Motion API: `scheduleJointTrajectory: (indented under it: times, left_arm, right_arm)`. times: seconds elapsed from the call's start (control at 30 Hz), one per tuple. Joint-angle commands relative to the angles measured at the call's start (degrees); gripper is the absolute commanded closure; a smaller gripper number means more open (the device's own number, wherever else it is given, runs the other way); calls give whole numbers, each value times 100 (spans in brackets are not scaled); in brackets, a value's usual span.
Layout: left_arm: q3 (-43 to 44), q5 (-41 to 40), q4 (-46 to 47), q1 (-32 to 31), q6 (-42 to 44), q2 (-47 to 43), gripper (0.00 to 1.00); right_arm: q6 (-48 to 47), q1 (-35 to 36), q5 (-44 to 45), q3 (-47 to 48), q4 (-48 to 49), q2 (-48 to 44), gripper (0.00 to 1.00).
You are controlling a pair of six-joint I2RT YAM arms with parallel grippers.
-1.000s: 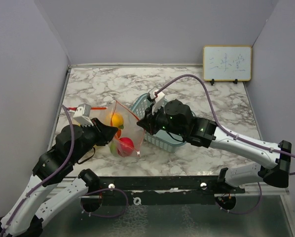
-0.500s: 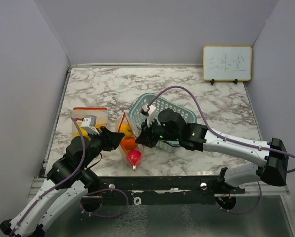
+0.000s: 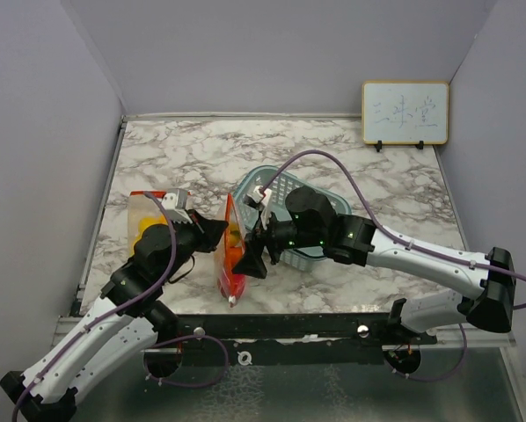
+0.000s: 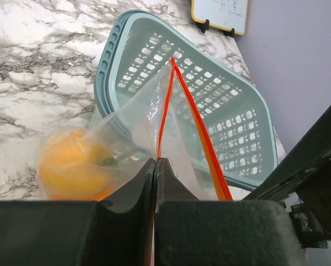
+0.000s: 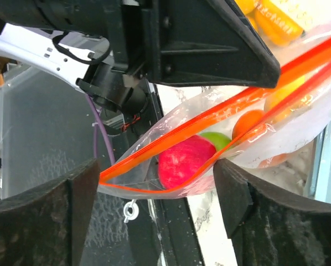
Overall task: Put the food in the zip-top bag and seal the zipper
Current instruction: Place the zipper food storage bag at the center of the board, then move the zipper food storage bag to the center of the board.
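The zip-top bag (image 3: 231, 264) stands on edge at the table's front, its mouth pressed narrow. Inside it is food: a red ball (image 5: 185, 162), a green piece (image 5: 219, 138) and orange pieces (image 5: 248, 122) (image 4: 71, 169). My left gripper (image 3: 216, 230) (image 4: 155, 162) is shut on the zipper (image 4: 163, 111), partway along one orange-red strip. My right gripper (image 3: 254, 255) (image 5: 157, 177) is open, its fingers (image 5: 248, 205) wide apart on either side of the bag's front end. There the two zipper strips (image 5: 210, 117) still gape slightly.
A teal lattice basket (image 3: 272, 178) (image 4: 115, 55) lies just behind the bag, under my right arm. A second clear bag (image 3: 149, 220) holding yellow food lies at the left. A small whiteboard (image 3: 405, 112) stands at the back right. The table's front edge is close below the bag.
The bag's mouth went from wide open to narrower but still open. My left gripper shut on the strip and moved away from the front edge. My right gripper opened and slid down along the bag.
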Motion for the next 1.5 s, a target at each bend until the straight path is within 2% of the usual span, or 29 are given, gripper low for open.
scheduleJointTrajectory:
  times: [0.0,0.03,0.1,0.13,0.27,0.33,0.37,0.6,0.67,0.7,0.73,0.77,0.8,0.83,0.87,0.97,1.1,1.3,1.47]
  left_arm:
    - [2,54,695,-1,191,36,100]
    - [44,97,754,0,212,66,96]
    - [143,258,848,-2,291,124,85]
    - [204,326,862,-4,349,147,78]
    - [512,419,511,-7,594,99,37]
    - [734,371,124,-1,729,-45,11]
    - [800,361,-32,-9,792,-146,2]
    - [1286,398,-1042,-3,1114,-984,1]
    - [1330,605,-1192,-8,1152,-1272,8]
    - [1343,762,-1239,-6,1155,-1420,15]
    - [1362,951,-1290,-5,1120,-1546,32]
    - [1389,1158,-1341,-6,1070,-1632,52]
    - [1416,1366,-1426,-4,993,-1681,64]
    - [1452,1580,-1539,-10,903,-1685,67]
    - [1486,1786,-1657,-8,816,-1645,66]
    - [1530,2135,-2120,-3,610,-1402,56]
    - [1437,2136,-2441,3,532,-1227,55]
    - [1269,2178,-2275,2,446,-1182,53]
    - [1174,2025,-2305,-2,378,-1156,43]
  right_arm:
    - [-452,11,-303,450,-451,-52,13]
    - [-457,11,-322,462,-476,-22,12]
    - [-417,11,-289,475,-544,85,1]
    - [-398,11,-150,486,-612,151,0]
    - [-152,7,462,474,-819,386,0]
    - [-37,8,581,456,-837,448,0]
    - [45,6,629,463,-831,487,0]
    - [619,11,1037,723,-707,781,0]
    - [861,9,1378,740,-656,796,9]
    - [947,9,1583,755,-630,808,17]
    - [1027,11,1727,785,-595,824,29]
    - [1074,1,1882,837,-539,857,44]
    - [1109,2,2027,922,-476,895,63]
    - [1147,3,2177,1007,-416,957,79]
    - [1169,2,2328,1088,-350,1031,94]
    - [1261,2,2793,1325,-192,1278,98]
    - [1417,-53,3173,1579,21,1539,98]
    - [1775,-385,3681,1669,554,1777,98]
    - [2058,-586,3629,1602,883,1781,98]
